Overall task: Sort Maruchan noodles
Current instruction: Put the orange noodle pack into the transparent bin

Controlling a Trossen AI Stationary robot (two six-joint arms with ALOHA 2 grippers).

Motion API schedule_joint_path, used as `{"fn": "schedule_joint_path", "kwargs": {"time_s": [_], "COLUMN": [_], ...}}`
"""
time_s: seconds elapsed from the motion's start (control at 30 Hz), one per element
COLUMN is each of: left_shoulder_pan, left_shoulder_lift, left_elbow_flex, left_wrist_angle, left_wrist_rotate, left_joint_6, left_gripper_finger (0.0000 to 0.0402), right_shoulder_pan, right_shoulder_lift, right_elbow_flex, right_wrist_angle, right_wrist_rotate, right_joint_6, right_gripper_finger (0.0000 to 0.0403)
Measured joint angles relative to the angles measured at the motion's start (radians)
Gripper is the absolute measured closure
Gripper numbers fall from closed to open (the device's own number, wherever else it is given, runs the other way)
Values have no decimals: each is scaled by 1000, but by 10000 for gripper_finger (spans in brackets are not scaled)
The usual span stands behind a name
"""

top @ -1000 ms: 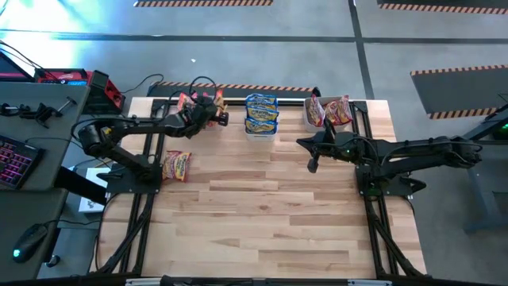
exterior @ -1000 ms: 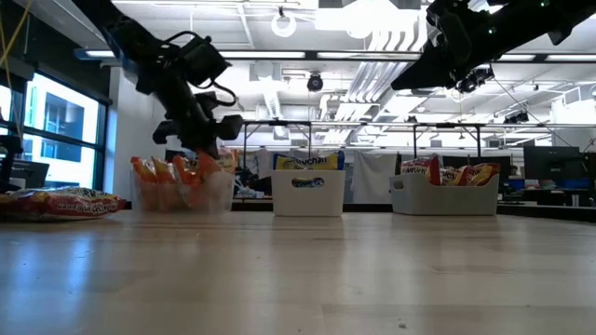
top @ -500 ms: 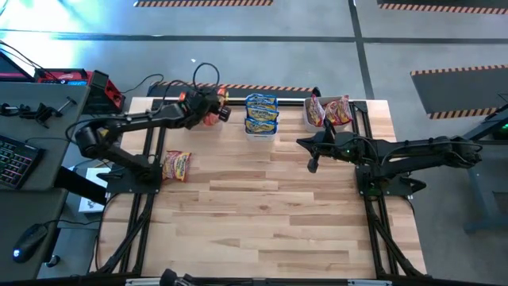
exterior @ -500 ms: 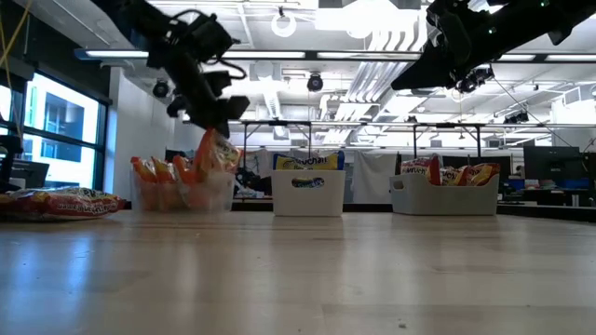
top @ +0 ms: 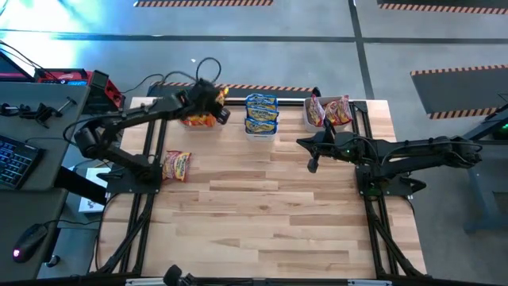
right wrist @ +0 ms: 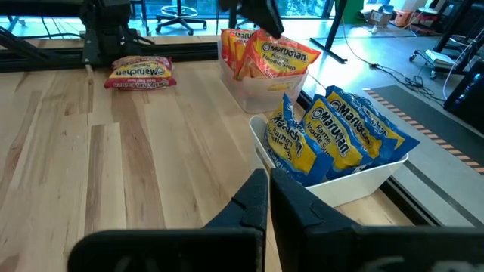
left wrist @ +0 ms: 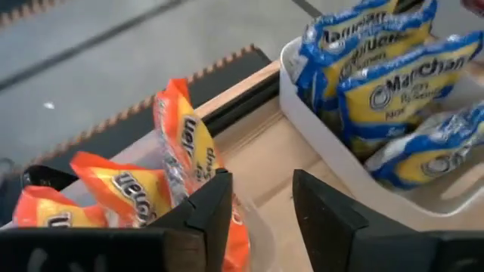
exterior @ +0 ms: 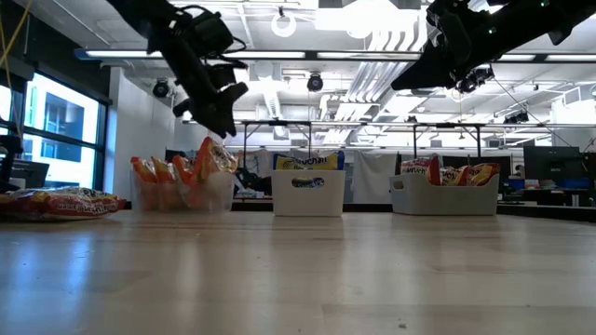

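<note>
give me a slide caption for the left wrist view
Left claw, fingers apart, above the clear bin of orange noodle packets, blue packets in the white bin beside it.

A pale wooden counter [top: 262,206] of narrow planks, smooth with a soft satin sheen, fills the centre of the overhead frame. Glossy, crinkled plastic noodle packets [left wrist: 185,143] in orange catch the light inside a clear plastic bin [exterior: 182,195] at upper left. Blue-and-yellow packets [right wrist: 340,136], equally shiny, sit in a matt white plastic bin [right wrist: 355,181]. The left end effector [left wrist: 261,208] has matt black fingers [left wrist: 212,208]. The floor [top: 262,48] looks like smooth grey concrete.
</note>
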Motion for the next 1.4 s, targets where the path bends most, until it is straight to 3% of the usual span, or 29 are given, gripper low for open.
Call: {"fn": "schedule_joint_path", "kwargs": {"time_s": [0.4,0.77,0.93,1.2,1.4], "left_shoulder_pan": [121,122,121,121,115], "left_shoulder_lift": [208,443,455,453,365], "left_elbow_flex": [353,516,526,526,514], "left_wrist_angle": [-369,-612,-646,-657,-601], "left_wrist_rotate": [135,52,41,162,111], "left_joint_6": [86,177,193,242,166], "left_gripper_finger": [174,162,207,381,394], "right_shoulder_pan": [0,0,0,0,0], "right_shoulder_lift": [0,0,0,0,0], "right_elbow_flex": [0,0,0,0,0], "right_wrist_angle": [2,-3,-5,-6,-13], "right_wrist_rotate": [-19,-19,-19,-19,-19], "right_joint_6": [0,0,0,0,-5], "right_gripper_finger": [403,403,403,403,403]}}
